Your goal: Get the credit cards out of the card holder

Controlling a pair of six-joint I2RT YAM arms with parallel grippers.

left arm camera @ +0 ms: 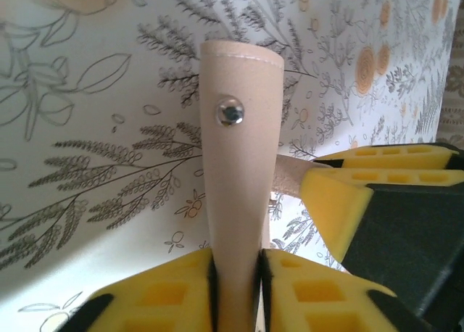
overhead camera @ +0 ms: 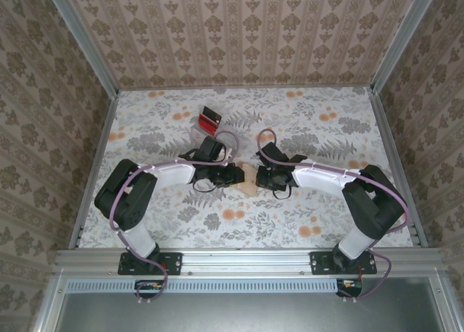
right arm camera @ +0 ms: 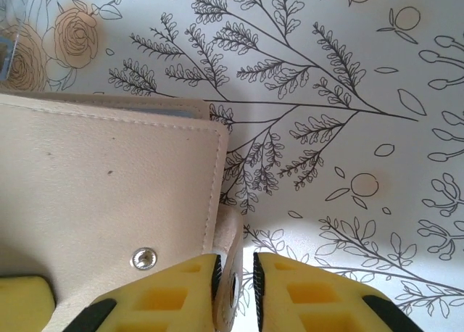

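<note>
Firstly, from the top view, both arms reach to the middle of the flowered table (overhead camera: 304,216), where the left gripper (overhead camera: 233,175) and the right gripper (overhead camera: 259,177) meet at the tan card holder (overhead camera: 249,180). It is mostly covered by them, so their jaws are hard to read there. A clear stand (overhead camera: 209,117) with a red-and-black card stands farther away, to the left. Next, in the left wrist view, the left gripper (left arm camera: 235,292) is nearly closed and pinches a tan flap of the card holder (left arm camera: 239,165) that carries a metal snap stud (left arm camera: 229,113). The yellow fingers (left arm camera: 384,156) of the right gripper come in from the right, cut off by the frame edge. Finally, in the right wrist view, the right gripper (right arm camera: 233,288) is pressed onto the small closing tab (right arm camera: 230,241) at the holder's corner. The tan cover (right arm camera: 109,187) hides the inside, except for a thin blue-grey edge at its top.
</note>
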